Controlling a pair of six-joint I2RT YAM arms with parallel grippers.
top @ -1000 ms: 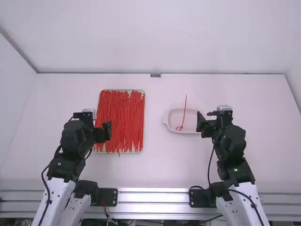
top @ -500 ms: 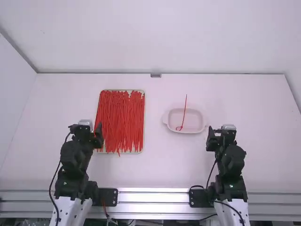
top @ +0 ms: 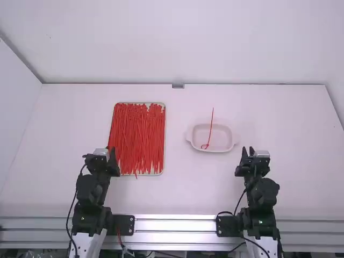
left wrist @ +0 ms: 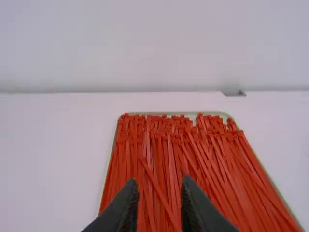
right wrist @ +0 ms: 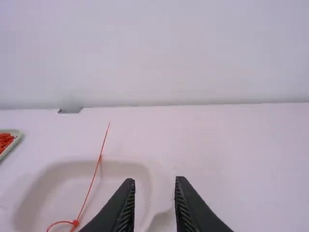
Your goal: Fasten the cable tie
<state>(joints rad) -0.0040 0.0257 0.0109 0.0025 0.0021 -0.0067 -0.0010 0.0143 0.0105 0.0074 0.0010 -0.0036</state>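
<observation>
Cable tie (top: pixel 209 129), looped, lies in dish (top: pixel 221 137), tail over far rim; left pincer (left wrist: pixel 157 188) and right pincer (right wrist: pixel 153 188) slightly parted, empty, near counter (top: pixel 279 107) front.

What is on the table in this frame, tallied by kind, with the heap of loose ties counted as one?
Tray: 1
Heap of red cable ties: 1
White dish: 1
Looped red tie lying in the dish: 1
End effectors, left end effector and right end effector, both open and empty: 2
Total: 6
</observation>
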